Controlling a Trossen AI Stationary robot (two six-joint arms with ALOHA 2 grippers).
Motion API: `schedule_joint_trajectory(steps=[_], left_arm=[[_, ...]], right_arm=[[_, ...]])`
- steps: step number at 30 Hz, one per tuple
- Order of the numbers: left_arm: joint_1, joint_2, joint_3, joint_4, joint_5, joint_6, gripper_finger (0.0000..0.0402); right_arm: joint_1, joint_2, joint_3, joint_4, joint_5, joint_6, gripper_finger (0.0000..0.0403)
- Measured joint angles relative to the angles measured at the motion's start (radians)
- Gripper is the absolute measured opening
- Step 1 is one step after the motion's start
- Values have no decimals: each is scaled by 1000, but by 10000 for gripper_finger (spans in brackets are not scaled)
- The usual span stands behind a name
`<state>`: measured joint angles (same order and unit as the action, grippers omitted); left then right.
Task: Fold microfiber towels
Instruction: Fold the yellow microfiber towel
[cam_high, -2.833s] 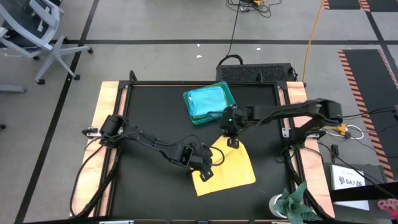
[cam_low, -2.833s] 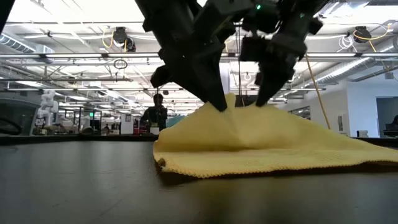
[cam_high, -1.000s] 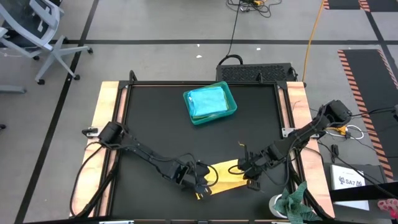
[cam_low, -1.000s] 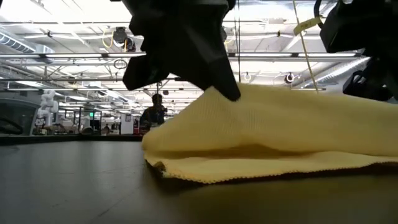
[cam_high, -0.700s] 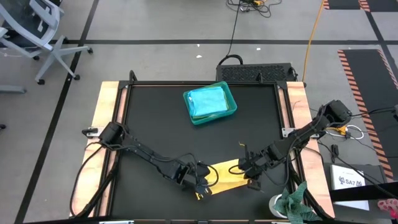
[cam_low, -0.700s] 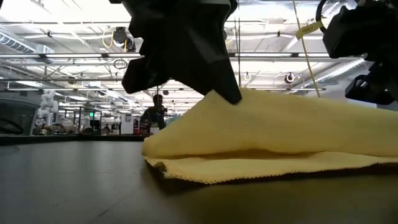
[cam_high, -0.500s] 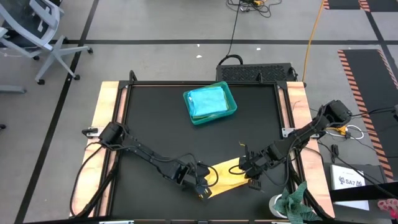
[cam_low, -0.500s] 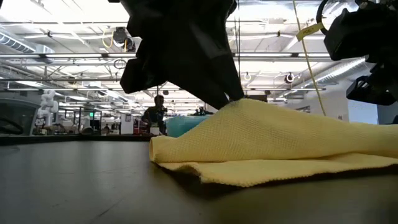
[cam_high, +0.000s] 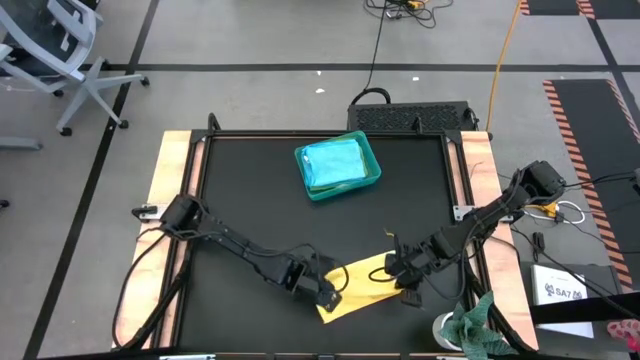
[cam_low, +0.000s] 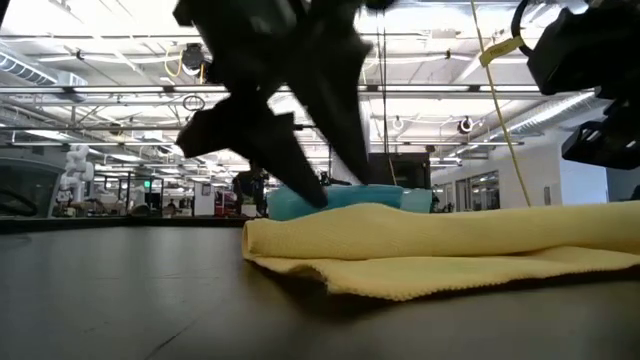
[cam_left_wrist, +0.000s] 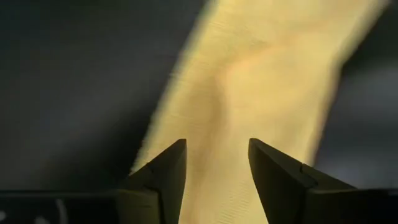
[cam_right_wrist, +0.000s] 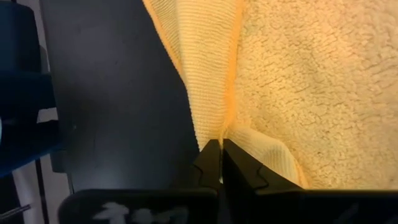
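A yellow microfiber towel (cam_high: 365, 283) lies folded into a long strip near the table's front edge, its upper layer resting on the lower one (cam_low: 430, 250). My left gripper (cam_high: 330, 292) stands open over the towel's left end, and yellow cloth shows between its spread fingers (cam_left_wrist: 214, 146). My right gripper (cam_high: 405, 290) is shut on the towel's right end (cam_right_wrist: 219, 144). Turquoise towels (cam_high: 335, 163) lie folded in the teal tray. My left gripper's open fingers (cam_left_wrist: 168, 171) hang slanting down right over the towel's left end; whether they touch it I cannot tell. My right gripper pinches the towel's hemmed edge (cam_right_wrist: 225, 127) between its two shut fingers, slanting down from the table's right. One layer or several, I cannot tell. The cloth rises slightly toward the hold and the rest lies on the table.
The teal tray (cam_high: 372, 178) stands at the table's far middle and shows behind the towel in the low view (cam_low: 340, 200). A mottled green rag (cam_high: 475, 325) lies off the near right corner. Bare black tabletop (cam_high: 250, 200) spreads to the left and far side.
My left gripper has opened and let go of the yellow towel's left end, rolling a little as it did. The raised peak of cloth under it has fallen flat onto the lower layer. My right gripper has moved across and is shut on the right end.
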<state>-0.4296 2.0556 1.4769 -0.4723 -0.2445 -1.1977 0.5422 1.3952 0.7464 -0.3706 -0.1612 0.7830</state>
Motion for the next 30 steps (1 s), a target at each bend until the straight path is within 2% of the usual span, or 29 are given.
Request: schedule_joint_trajectory(steps=[6,10,16,20,24,30], left_arm=[[30,0,0,-43,12,-61,175],[32,0,0,-32,33,-44,175],[32,0,0,-28,33,-38,175],[32,0,0,-34,33,-17,175],[32,0,0,-84,19,10,175],[33,0,0,-183,8,-21,175]], right_arm=[[28,0,0,0,-1,2,12],[47,0,0,3,-2,3,51],[68,0,0,5,-62,9,121],[49,0,1,4,-76,-10,148],[-9,0,1,5,-74,-41,150],[-99,0,1,5,-71,-106,127]])
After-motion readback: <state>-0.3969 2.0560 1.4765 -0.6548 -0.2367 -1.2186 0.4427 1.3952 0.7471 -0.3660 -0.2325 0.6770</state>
